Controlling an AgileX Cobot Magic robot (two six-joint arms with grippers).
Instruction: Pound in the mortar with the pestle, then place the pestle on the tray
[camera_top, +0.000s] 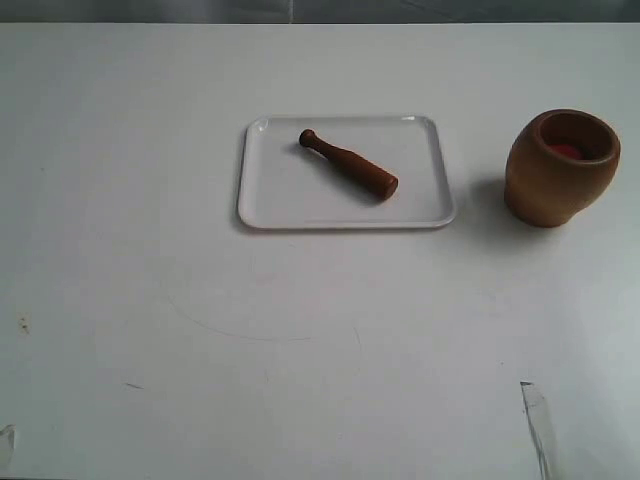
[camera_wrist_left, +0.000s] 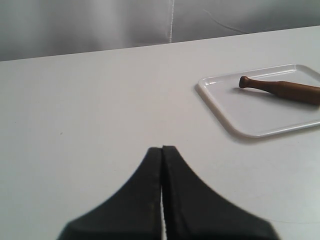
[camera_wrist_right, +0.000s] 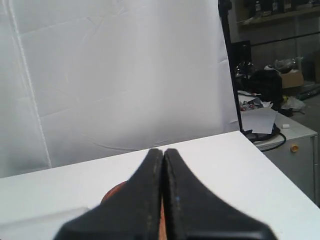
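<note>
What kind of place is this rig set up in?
Probably a lab or workshop: plain white table, hung white backdrop sheet, and a cluttered shelf and cardboard box beyond it.

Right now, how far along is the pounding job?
The pestle lies on the tray, apart from the mortar. In hand: nothing; left gripper and right gripper have jaws shut, empty. Whether pounding happened cannot be told: all done or all left.
</note>
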